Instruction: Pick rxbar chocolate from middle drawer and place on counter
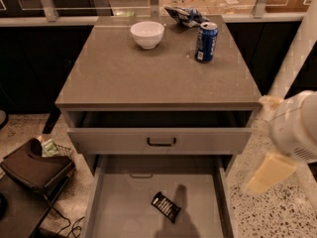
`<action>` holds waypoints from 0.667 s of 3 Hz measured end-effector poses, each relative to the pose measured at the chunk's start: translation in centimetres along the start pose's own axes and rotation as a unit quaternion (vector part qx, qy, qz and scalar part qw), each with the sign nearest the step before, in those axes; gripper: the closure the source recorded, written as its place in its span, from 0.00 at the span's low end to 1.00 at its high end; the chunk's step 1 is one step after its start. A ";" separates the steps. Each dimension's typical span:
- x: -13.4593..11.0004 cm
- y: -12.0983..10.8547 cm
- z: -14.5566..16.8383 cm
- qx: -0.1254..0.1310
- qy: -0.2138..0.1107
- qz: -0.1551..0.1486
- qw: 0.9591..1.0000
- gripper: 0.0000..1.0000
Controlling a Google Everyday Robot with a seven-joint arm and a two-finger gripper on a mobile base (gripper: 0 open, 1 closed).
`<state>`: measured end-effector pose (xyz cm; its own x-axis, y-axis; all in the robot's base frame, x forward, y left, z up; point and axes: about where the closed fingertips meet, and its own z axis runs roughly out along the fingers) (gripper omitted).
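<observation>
The rxbar chocolate (pixel 166 206) is a small black wrapped bar lying at an angle on the grey floor of the middle drawer (pixel 119 207), which is pulled out wide open at the bottom of the view. The counter (pixel 148 73) is the grey-brown slab above it. My gripper (pixel 270 143) is at the right edge on its white arm, beside the cabinet's right front corner, right of the drawer and well above its floor. It holds nothing that I can see. A shadow falls on the drawer floor beside the bar.
A white bowl (pixel 147 33), a blue soda can (pixel 206 41) and a blue-and-silver snack bag (pixel 184 15) stand at the back of the counter. The shallower drawer with a dark handle (pixel 161 142) is slightly open above. A black bag (pixel 34 167) lies on the floor at left.
</observation>
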<state>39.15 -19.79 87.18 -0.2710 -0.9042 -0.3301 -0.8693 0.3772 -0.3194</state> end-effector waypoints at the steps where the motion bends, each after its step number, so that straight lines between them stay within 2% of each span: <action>1: 0.2 3.7 6.0 -0.024 -0.004 0.009 1.000 0.00; 2: -0.5 8.0 12.1 -0.073 0.002 0.021 0.997 0.00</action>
<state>37.32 -13.89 74.04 -0.3105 -0.8887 -0.3374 -0.9076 0.3826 -0.1726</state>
